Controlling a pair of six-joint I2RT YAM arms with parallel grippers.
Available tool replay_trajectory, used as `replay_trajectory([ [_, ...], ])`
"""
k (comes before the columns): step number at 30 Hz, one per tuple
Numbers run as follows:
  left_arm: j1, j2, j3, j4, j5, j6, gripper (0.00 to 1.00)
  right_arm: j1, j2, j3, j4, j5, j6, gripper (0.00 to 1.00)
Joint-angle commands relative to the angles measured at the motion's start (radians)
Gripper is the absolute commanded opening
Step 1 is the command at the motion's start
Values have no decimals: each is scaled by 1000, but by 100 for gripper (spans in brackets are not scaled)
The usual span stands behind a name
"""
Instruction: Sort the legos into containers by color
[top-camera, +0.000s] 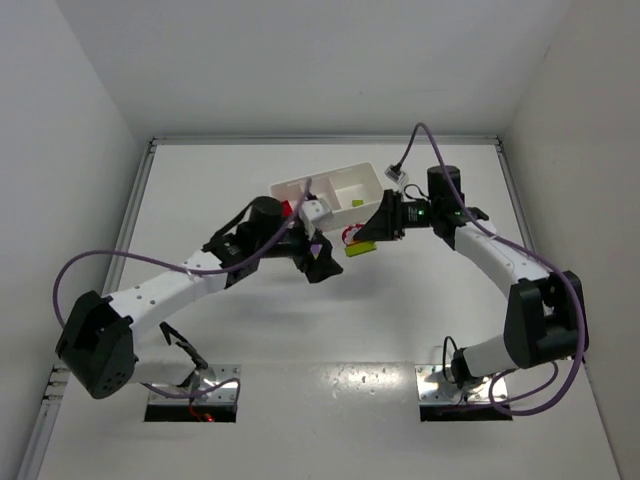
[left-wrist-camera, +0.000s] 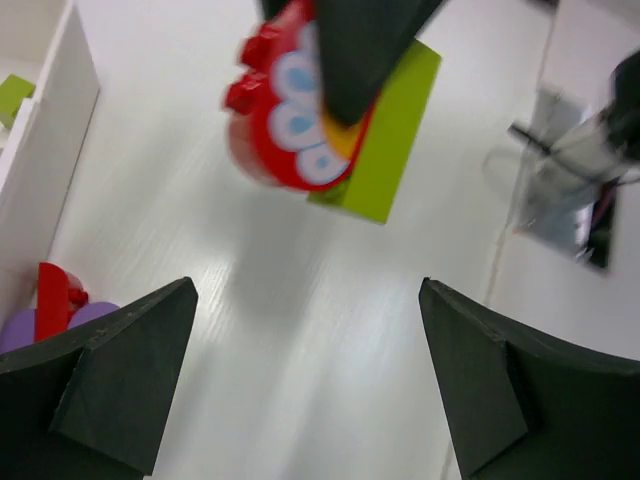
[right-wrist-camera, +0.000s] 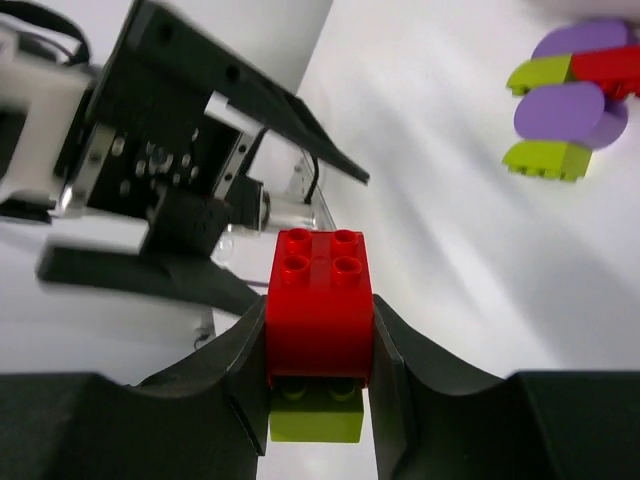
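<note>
— What has the right gripper (right-wrist-camera: 320, 312) got?

— It is clamped on a red brick (right-wrist-camera: 318, 265), studs towards its own camera, with a lime brick (right-wrist-camera: 316, 420) joined to the far side (the two read as one stack (top-camera: 355, 243)). In the top view the stack sits just in front of the tray (top-camera: 300, 186), held above the table (top-camera: 450, 330).

— And the left gripper (left-wrist-camera: 308, 292)?

— Spread wide, with nothing between its fingers (left-wrist-camera: 120, 380). It faces the stack from just beside it, and its camera shows a printed face on the red brick.

— Where are the other legos?

— The right wrist view shows a cluster (right-wrist-camera: 570, 95) of purple, lime and red ones lying on the table. The left wrist view shows a red piece (left-wrist-camera: 52, 300) and a purple piece (left-wrist-camera: 92, 315) against the tray's outer wall (both half hidden by a finger). One lime piece (top-camera: 357, 203) lies inside the tray.

— Which compartment?

— The right-hand one in the top view.
</note>
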Motion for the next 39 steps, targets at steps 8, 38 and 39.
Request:
replay_trajectory([
  [8,306,219,102,457,669,-665,91,-25,66,137,322,-65,193,1],
  [38,315,336,145,767,598,-940,79,22,145,237,356,-74,234,1],
  [39,315,336,145,767,598,-940,77,22,145,237,367,-74,234,1],
])
